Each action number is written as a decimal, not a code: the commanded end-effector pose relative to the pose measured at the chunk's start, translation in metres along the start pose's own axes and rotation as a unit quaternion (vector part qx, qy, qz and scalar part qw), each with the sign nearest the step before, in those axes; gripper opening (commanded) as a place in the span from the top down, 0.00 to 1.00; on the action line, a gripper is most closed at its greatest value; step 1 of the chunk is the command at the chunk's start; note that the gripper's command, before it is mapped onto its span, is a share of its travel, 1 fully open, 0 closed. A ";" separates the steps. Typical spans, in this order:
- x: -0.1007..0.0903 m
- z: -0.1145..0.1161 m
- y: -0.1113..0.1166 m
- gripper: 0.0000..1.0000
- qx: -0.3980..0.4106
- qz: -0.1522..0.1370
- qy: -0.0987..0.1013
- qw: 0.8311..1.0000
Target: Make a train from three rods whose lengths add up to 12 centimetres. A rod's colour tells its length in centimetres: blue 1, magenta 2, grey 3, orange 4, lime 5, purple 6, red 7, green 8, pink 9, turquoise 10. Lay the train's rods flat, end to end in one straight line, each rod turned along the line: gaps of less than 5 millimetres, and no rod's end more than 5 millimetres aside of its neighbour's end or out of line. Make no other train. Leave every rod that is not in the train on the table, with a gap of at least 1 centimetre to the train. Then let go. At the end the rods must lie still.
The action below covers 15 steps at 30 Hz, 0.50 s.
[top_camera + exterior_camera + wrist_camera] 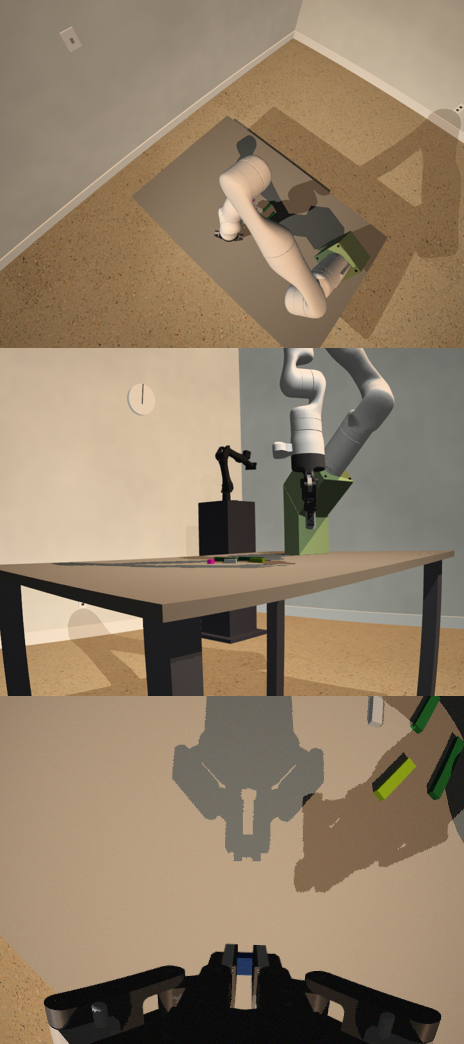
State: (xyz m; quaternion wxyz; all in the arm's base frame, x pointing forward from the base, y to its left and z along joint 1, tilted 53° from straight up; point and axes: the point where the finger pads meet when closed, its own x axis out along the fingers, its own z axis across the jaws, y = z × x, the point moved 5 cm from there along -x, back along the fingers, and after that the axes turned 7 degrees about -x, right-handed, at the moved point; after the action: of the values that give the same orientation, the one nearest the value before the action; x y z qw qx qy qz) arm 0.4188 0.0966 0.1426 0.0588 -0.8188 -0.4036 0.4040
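Note:
My gripper (310,524) (244,960) is shut on the blue rod (244,966) and holds it well above the table. In the top view the arm hides the fingertips. A lime rod (257,560) (395,778) lies flat at the wrist view's upper right. A grey rod (230,560) (376,711) lies beyond it, cut by the top edge. One green rod (267,206) (426,715) and another green rod (271,215) (444,771) lie side by side, apart. A magenta rod (253,200) (210,561) lies near the grey one. The rods on the table lie apart.
The table (179,194) (149,583) (125,896) carries the arm's green base block (356,250) (292,527). A black pedestal (226,527) with a small black arm (224,471) stands behind the table. Shadows fall across the green rods. A table edge shows at the wrist view's lower left.

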 end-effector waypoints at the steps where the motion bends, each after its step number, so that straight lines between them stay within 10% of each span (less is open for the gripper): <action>1: -0.010 0.000 0.006 0.95 0.008 0.004 0.007 1.000; 15: -0.023 0.001 0.006 0.95 0.008 0.004 0.007 1.000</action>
State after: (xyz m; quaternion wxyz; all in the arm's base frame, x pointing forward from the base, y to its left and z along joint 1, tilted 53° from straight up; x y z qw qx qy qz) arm 0.4136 0.0785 0.1537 0.0653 -0.8215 -0.3986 0.4025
